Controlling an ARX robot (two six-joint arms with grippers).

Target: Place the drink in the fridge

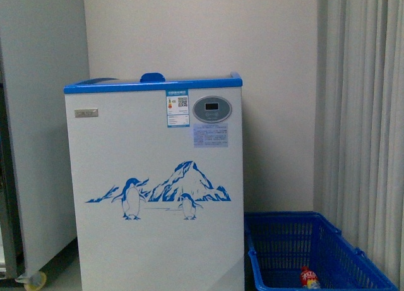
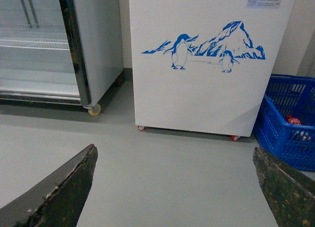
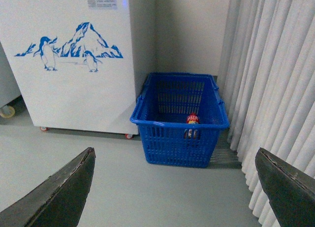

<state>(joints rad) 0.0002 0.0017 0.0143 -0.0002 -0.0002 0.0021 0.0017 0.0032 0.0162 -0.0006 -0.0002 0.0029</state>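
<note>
The drink [image 1: 308, 278], a small bottle with a red cap and red label, lies inside the blue mesh basket [image 1: 297, 240] on the floor right of the fridge. It also shows in the right wrist view [image 3: 192, 120] and partly in the left wrist view [image 2: 294, 120]. The fridge [image 1: 154, 190] is a white chest freezer with a blue rim and a penguin picture; it also shows in the left wrist view [image 2: 206, 64] and the right wrist view [image 3: 69, 59]. My left gripper [image 2: 174, 187] and right gripper [image 3: 174, 187] are both open and empty above the grey floor, well short of both. Neither arm shows in the front view.
A tall grey cabinet [image 1: 38, 127] on castors stands left of the fridge, its glass front [image 2: 34, 45] showing shelves. White curtains [image 1: 366, 127] hang at the right, close beside the basket. Grey floor [image 2: 167, 163] lies between me and the fridge.
</note>
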